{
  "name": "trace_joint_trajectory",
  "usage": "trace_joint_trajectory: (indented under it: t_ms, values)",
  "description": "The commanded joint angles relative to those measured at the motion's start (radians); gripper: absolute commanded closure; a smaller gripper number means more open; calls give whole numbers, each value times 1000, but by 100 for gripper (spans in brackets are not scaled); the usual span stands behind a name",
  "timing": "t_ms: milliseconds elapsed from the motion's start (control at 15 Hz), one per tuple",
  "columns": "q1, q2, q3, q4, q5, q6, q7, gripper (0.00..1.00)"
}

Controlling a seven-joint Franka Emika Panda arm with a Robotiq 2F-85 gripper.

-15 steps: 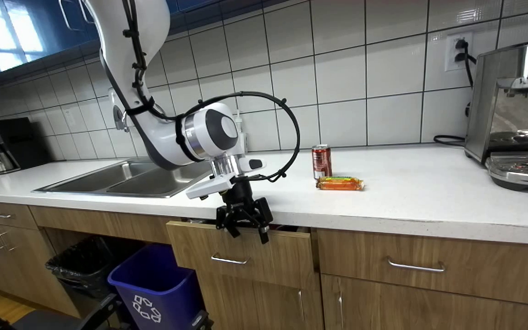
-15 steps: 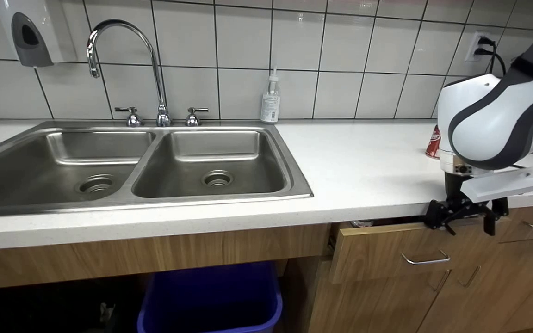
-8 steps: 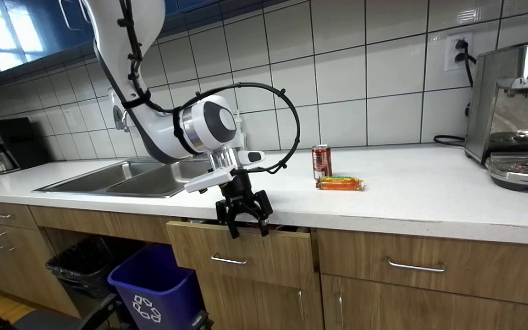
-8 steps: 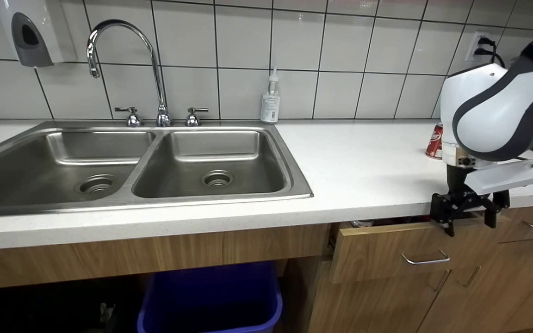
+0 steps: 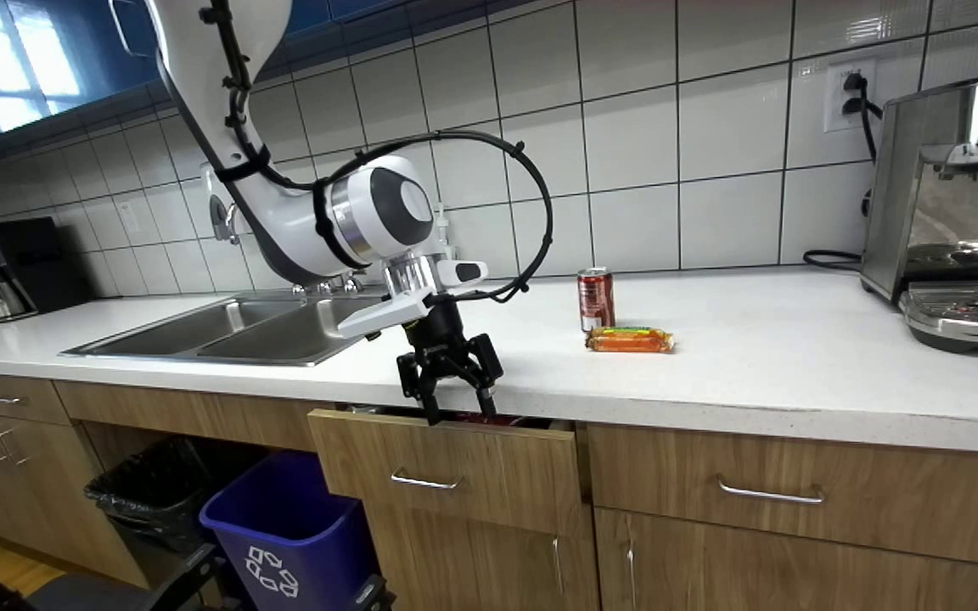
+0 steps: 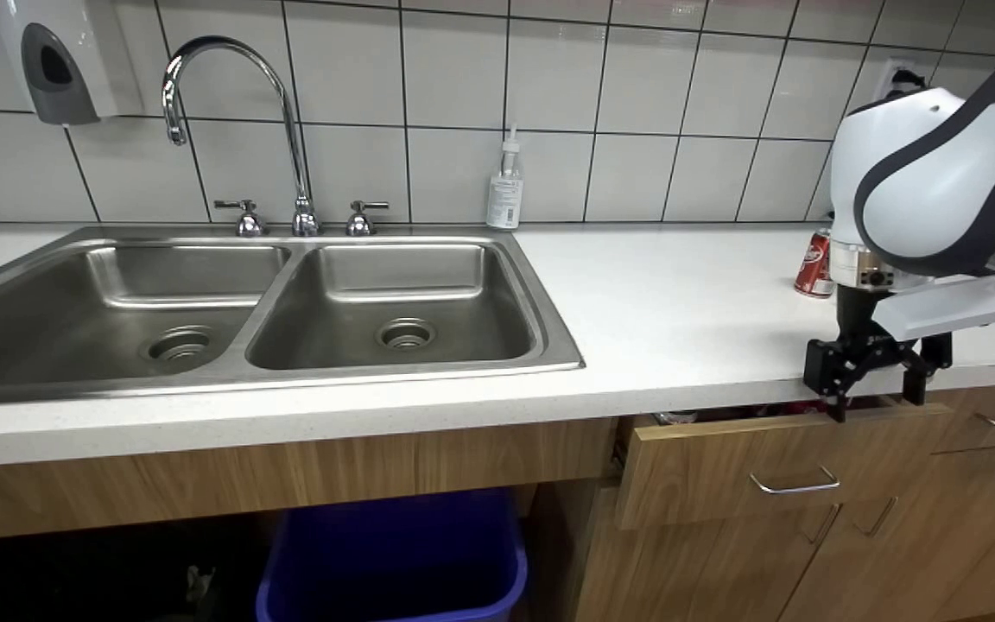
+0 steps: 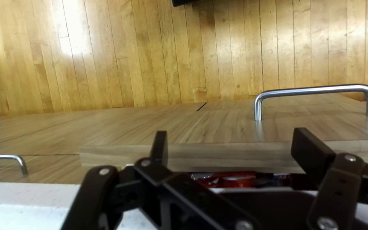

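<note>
Drawer [image 5: 455, 462], one: part-open beneath the tabletop [image 5: 752, 348]; this much we count done. Hand [image 5: 459, 412], one: fingers spread wide, holding nothing, over the drawer's front edge; any grip, we judge, remains to be made. Red contents [image 7: 232, 180]: inside the drawer, largely hidden, kind unidentifiable to us. Fingertip contact with the drawer: we cannot tell.
</note>
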Motion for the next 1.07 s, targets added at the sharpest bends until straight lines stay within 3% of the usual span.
trace_joint_trajectory:
  t_ms: [0,1000]
  values:
    - [-13,-67,17,-10,-5,-13,-17,0]
    - [-16,-120,52,38,5,32,-3,0]
